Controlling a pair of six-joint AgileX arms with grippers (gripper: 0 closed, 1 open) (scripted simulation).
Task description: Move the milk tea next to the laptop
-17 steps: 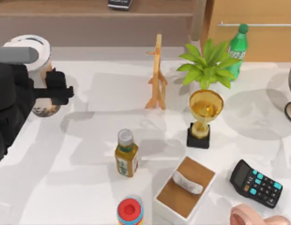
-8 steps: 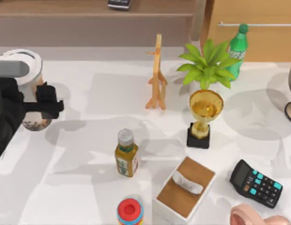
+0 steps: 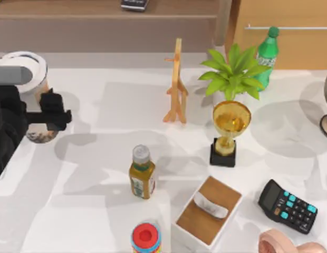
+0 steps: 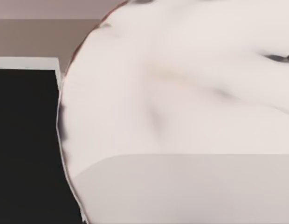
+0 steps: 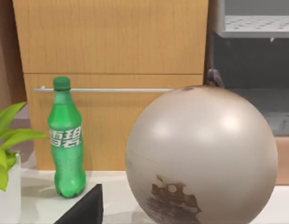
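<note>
The left gripper (image 3: pixel 47 117) sits at the far left edge of the white table (image 3: pixel 100 195), black fingers clamped on the milk tea (image 3: pixel 30 79), a tall clear plastic cup with a white domed lid, beige drink and dark pearls at the bottom. The cup stands at the table's left rear corner, upright or nearly so (whether its base touches the surface cannot be told). In the left wrist view the white lid (image 4: pixel 182 93) is seen at very close range, with the laptop's black screen beside it.

Open room: a broad bare stretch of table lies between the cup and the light wooden stand (image 3: pixel 176 84), and another runs along the left front. Nearest object to the cup is the laptop; the small amber bottle with a grey cap (image 3: pixel 142 173) is well apart from it.

Right half of the table: a leafy green plant (image 3: pixel 234 71), a green plastic soda bottle (image 3: pixel 266 55) behind it, a glossy gold trophy on a black base (image 3: pixel 229 132), a wooden-topped white tissue box (image 3: pixel 208 211), and a black calculator with teal keys (image 3: pixel 287 205) near the right front edge. A red-capped container (image 3: pixel 146 237) stands at the front edge.

The right wrist view shows the soda bottle (image 5: pixel 66 140), a smooth grey globe (image 5: pixel 200 154) and a wood-grain cabinet (image 5: pixel 112 56) behind the table. The right gripper's jaw state cannot be told.
</note>
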